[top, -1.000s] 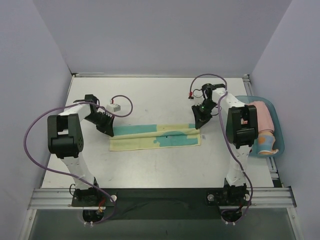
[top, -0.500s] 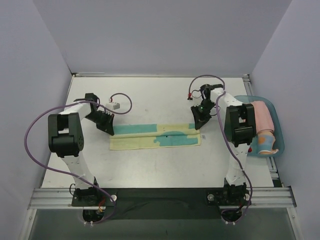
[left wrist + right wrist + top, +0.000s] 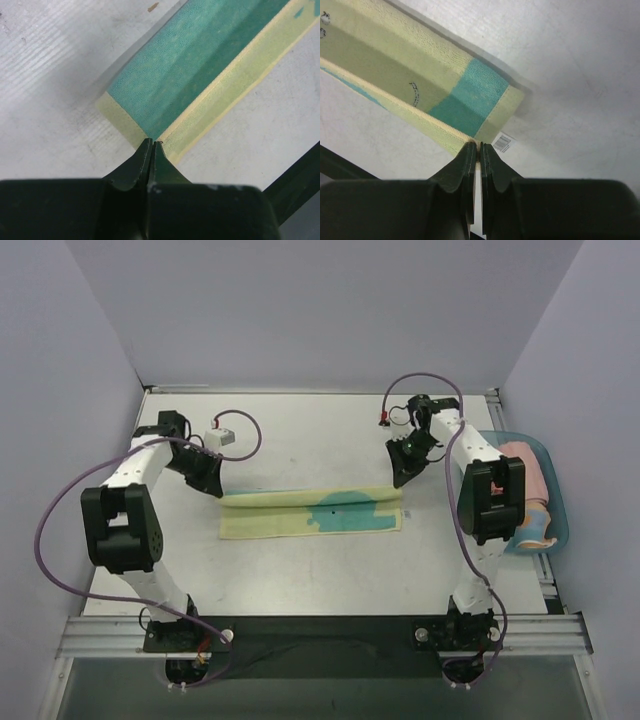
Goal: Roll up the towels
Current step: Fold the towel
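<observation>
Towels lay well apart: the pale yellow towel (image 3: 310, 512) with teal patches stretched mid-table (image 3: 300, 440) as a long strip, folded lengthwise. The left gripper (image 3: 152, 145) was clenched on the upper layer's edge at its left end. The right gripper (image 3: 479, 147) pinched the right end, just beside the white label (image 3: 501, 141). The pink towel (image 3: 522, 472) lay rolled in the light blue tray (image 3: 561, 512) — far right.

Light blue tray (image 3: 556, 502) sits at table's (image 3: 300, 570) right edge.
</observation>
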You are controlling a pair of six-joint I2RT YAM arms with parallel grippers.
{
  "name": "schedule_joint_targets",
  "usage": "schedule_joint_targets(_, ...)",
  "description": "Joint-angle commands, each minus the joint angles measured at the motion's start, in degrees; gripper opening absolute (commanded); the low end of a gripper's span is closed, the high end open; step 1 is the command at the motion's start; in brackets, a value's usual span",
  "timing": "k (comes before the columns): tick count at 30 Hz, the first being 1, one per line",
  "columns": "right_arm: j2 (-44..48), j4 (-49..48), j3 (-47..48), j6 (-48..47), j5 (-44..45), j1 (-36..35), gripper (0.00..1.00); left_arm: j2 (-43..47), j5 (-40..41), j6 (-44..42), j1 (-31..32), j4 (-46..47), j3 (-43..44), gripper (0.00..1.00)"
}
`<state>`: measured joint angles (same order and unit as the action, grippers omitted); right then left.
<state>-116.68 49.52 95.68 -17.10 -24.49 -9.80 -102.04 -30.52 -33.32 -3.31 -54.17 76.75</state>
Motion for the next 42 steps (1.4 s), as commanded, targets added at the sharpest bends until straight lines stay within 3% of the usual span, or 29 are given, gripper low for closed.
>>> schedule_joint_targets(1,4.3,4.4,-3.1,-1.9,0.7,0.2,0.0,4.3,-0.9,-2.5,-0.2,-4.6,-1.0,0.0)
schedule_joint_targets(8,3.8,1.9,-9.4,-2.1,0.8,-0.3,0.0,4.5,0.1,-3.4,-0.1,-3.0,-9.1,0.0)
schedule_joint_targets(19,-0.9,-2.6,-12.0,-1.4,2.3,-1.5,0.0,-1.2,3.9,1.8,0.4,10.0,-15.8,0.0)
schedule_joint_targets(25,0.3,-2.0,-9.5,-1.3,2.7,-1.2,0.0,-0.2,3.0,2.2,0.4,8.9,-11.6,0.0)
schedule_joint_targets(36,-0.3,1.6,9.9,-0.6,2.8,0.6,0.0,0.4,1.3,5.1,-0.6,5.2,6.8,0.0)
schedule_joint_targets(42,1.0,1.7,8.6,-1.1,1.2,0.8,0.0,2.9,-0.1,4.4,-0.8,5.7,5.8,0.0)
